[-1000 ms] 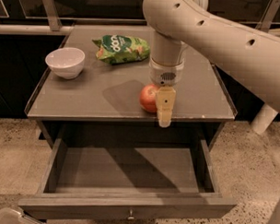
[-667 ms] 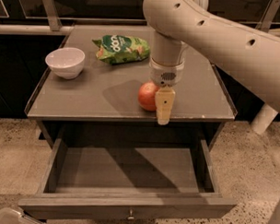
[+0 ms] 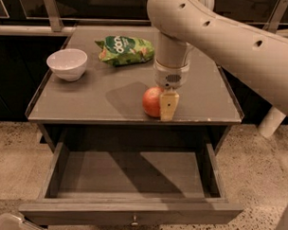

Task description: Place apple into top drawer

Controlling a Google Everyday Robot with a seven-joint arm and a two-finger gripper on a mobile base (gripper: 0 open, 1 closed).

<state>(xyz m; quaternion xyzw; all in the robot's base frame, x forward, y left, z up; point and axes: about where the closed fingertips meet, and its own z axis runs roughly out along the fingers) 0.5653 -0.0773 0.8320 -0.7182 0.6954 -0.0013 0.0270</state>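
The apple (image 3: 151, 101), orange-red with paler patches, is at the front edge of the grey table top (image 3: 102, 94), right of its middle. My gripper (image 3: 161, 104) comes straight down from the big beige arm and is closing on the apple; one tan finger (image 3: 167, 106) shows in front of its right side and the other is hidden behind it. The top drawer (image 3: 131, 207) stands pulled open directly below, its grey inside bare, with a small metal knob (image 3: 134, 222) on the front panel.
A white bowl (image 3: 67, 63) sits at the table's left. A green snack bag (image 3: 124, 50) lies at the back middle. A white leg (image 3: 271, 122) stands on the speckled floor at right. A pale object (image 3: 2, 223) shows at bottom left.
The gripper has closed partway around the apple. The drawer stays open as before.
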